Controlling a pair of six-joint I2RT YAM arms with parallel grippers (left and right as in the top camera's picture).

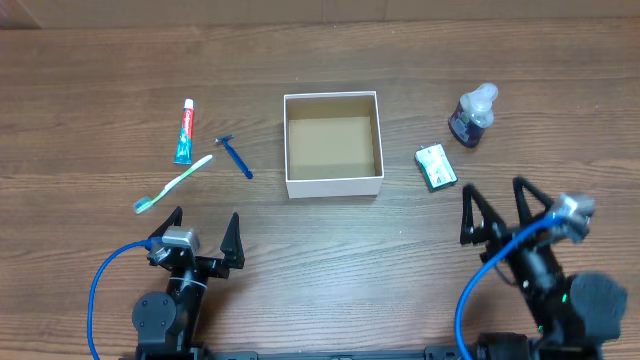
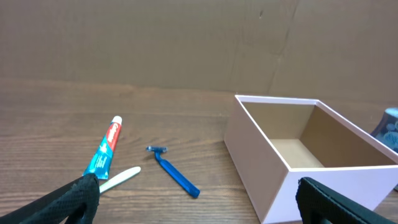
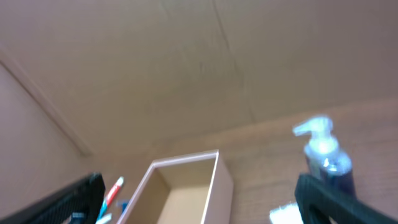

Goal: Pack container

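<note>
While the left pincer (image 1: 205, 215) and right pincer (image 1: 493, 188) gape empty, the box (image 1: 334, 186) is bare. The razor (image 1: 235, 156), lying flat, could slip a pinch.

The toothpaste (image 1: 185, 132), toothbrush (image 1: 175, 184) and razor (image 1: 236, 158) lie together, pump bottle (image 1: 471, 117) near a packet (image 1: 436, 167).

Overhead looks straight down on the brown wooden surface (image 1: 330, 250); both low wrist views face forward, sharing the white square cardboard box (image 1: 335, 186).
</note>
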